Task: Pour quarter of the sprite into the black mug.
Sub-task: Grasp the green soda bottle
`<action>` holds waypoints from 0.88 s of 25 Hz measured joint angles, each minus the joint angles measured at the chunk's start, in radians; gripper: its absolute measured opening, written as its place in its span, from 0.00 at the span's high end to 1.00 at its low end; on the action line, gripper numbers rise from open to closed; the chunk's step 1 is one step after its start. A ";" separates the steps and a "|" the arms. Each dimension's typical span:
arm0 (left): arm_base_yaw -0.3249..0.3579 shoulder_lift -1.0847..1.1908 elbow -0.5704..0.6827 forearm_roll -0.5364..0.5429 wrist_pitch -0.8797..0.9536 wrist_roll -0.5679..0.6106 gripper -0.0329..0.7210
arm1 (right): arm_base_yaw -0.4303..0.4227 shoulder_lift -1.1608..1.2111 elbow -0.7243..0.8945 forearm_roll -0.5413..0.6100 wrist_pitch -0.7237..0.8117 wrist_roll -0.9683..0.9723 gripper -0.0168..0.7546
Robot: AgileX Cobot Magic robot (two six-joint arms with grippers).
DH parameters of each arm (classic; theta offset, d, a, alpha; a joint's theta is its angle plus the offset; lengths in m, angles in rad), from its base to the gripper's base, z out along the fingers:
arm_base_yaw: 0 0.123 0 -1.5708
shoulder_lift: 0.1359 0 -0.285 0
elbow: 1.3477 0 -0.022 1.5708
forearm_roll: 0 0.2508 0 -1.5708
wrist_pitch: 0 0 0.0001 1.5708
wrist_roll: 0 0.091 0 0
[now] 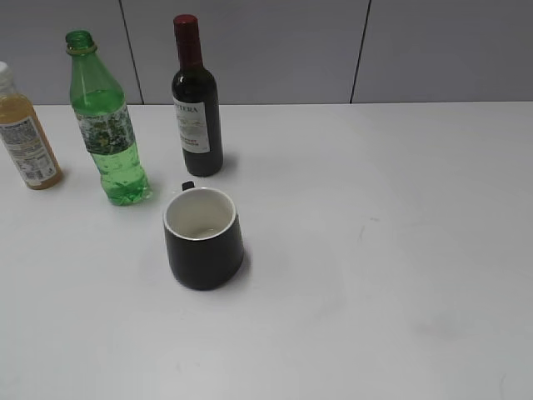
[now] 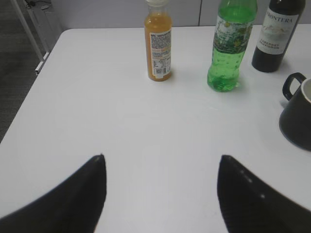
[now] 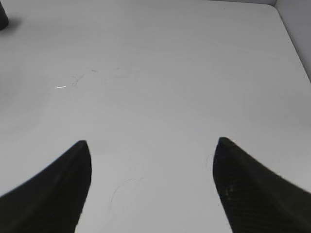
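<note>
The sprite (image 1: 107, 125), a clear-green bottle with its green cap on, stands upright at the back left of the white table; it also shows in the left wrist view (image 2: 228, 48). The black mug (image 1: 203, 237) with a white inside stands in front of it, tilted look from above, handle toward the back; its edge shows in the left wrist view (image 2: 297, 114). My left gripper (image 2: 161, 160) is open and empty, well short of the bottles. My right gripper (image 3: 153, 143) is open and empty over bare table. Neither gripper shows in the exterior view.
A dark wine bottle (image 1: 196, 104) with a red cap stands behind the mug, right of the sprite. An orange juice bottle (image 1: 25, 137) stands at the far left. The table's left edge (image 2: 29, 92) and far right corner (image 3: 277, 9) are in view.
</note>
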 joint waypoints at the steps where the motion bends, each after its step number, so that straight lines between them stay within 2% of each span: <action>1: 0.000 0.000 0.000 0.000 0.000 0.000 0.24 | 0.000 0.000 0.000 0.000 0.000 0.000 0.21; 22: 0.000 0.000 0.000 0.000 0.000 0.000 0.24 | 0.000 0.000 0.000 0.000 0.000 0.000 0.21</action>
